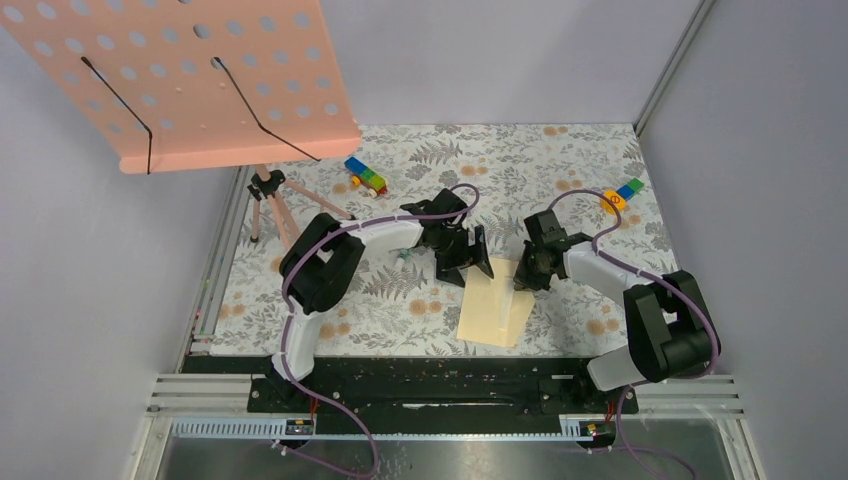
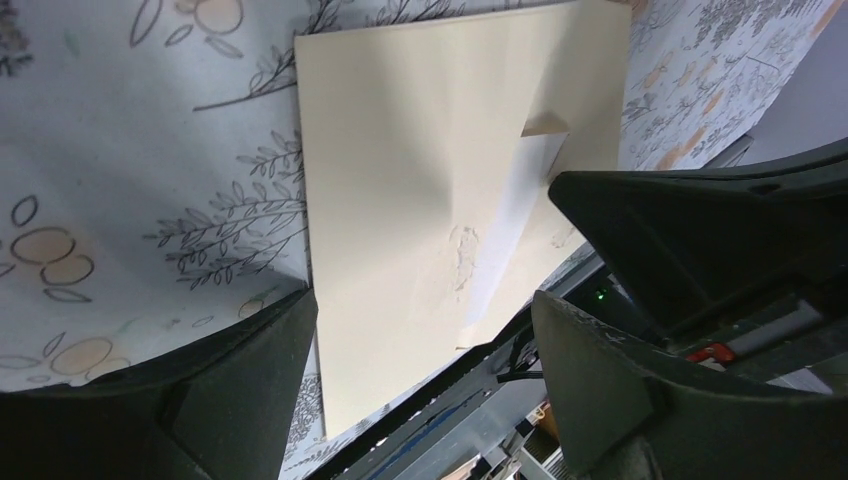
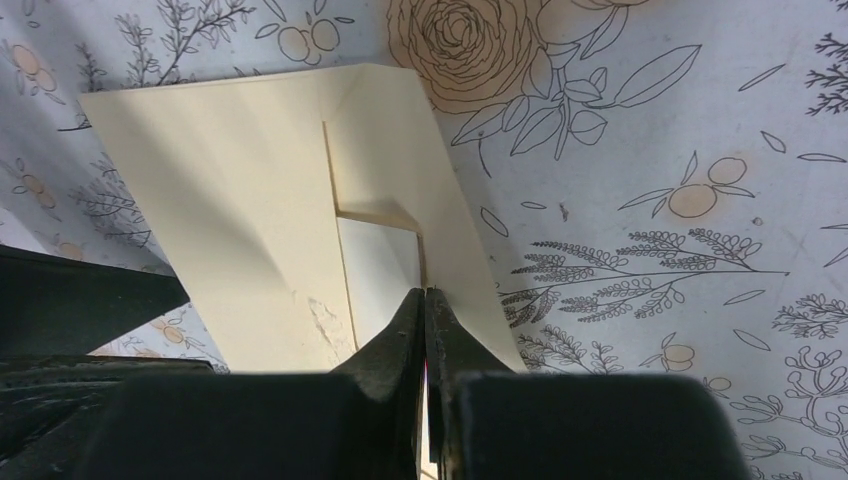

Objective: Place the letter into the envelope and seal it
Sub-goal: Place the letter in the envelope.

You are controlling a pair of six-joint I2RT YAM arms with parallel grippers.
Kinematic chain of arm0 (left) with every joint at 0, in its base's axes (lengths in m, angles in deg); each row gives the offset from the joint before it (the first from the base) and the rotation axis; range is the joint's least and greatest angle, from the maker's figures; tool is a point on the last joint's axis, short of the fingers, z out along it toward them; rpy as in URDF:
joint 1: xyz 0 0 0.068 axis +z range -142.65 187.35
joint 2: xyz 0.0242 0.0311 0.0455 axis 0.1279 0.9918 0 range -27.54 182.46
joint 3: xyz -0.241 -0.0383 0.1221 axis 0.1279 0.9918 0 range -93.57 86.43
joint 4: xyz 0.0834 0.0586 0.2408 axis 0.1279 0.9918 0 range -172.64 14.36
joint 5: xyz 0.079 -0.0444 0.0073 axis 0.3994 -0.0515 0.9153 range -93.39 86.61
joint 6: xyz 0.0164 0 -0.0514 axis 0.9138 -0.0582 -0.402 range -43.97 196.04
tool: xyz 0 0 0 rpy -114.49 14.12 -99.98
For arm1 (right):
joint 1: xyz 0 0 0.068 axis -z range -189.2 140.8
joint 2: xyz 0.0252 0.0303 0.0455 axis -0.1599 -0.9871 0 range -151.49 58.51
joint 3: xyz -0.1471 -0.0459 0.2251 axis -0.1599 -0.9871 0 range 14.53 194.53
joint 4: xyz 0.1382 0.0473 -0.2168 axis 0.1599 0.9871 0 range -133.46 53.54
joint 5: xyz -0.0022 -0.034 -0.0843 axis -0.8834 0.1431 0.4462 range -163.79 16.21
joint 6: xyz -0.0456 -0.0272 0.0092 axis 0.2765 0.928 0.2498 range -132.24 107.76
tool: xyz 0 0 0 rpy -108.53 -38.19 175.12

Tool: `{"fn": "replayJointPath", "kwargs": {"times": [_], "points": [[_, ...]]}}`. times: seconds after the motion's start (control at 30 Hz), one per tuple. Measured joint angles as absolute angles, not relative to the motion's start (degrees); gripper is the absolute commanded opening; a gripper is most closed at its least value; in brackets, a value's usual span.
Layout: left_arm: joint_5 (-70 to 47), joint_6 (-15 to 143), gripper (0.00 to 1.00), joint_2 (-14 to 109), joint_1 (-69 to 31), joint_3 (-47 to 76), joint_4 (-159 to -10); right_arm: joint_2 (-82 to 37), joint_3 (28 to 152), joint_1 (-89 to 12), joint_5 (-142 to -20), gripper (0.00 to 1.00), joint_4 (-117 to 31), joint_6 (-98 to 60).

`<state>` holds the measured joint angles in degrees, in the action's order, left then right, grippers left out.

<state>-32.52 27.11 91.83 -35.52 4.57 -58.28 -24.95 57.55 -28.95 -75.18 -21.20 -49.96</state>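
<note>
The envelope (image 1: 485,310) is a pale cream sheet lying flat on the floral table near its front edge; it also shows in the left wrist view (image 2: 400,150) and the right wrist view (image 3: 230,180). A narrow oblong with a tan edge, apparently the letter (image 1: 513,310), lies on the sheet's right part (image 2: 520,190) (image 3: 378,265). My right gripper (image 1: 527,280) (image 3: 424,292) is shut, pinching a thin paper edge at that oblong's right side. My left gripper (image 1: 468,262) (image 2: 425,310) is open and empty, hovering over the sheet's far left corner.
A peach pegboard stand (image 1: 200,80) on a tripod (image 1: 270,200) stands at the back left. Coloured toy blocks lie at the back centre (image 1: 366,176) and the back right (image 1: 622,194). A black rail (image 1: 450,375) runs along the table's front edge, close to the sheet.
</note>
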Motion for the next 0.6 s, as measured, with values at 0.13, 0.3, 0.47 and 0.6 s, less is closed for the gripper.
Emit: {"fn": "replayJointPath", "kwargs": {"times": [0.13, 0.3, 0.47, 0.6], "points": [[-33.2, 26.9, 0.81, 93.2, -35.5, 2.8, -58.3, -25.8, 57.6, -28.9, -75.2, 0.0, -21.2, -49.8], [-33.6, 26.7, 0.81, 93.6, -35.5, 2.4, -58.4, -25.8, 57.6, -28.9, -75.2, 0.0, -21.2, -49.3], [-34.0, 26.5, 0.81, 93.9, -35.4, 2.1, -58.5, -26.0, 57.3, -28.9, -75.5, 0.0, -22.1, -49.6], [-34.6, 26.2, 0.81, 94.1, -35.3, 2.1, -59.1, -26.7, 56.1, -28.9, -77.0, 0.0, -24.4, -50.7]]}}
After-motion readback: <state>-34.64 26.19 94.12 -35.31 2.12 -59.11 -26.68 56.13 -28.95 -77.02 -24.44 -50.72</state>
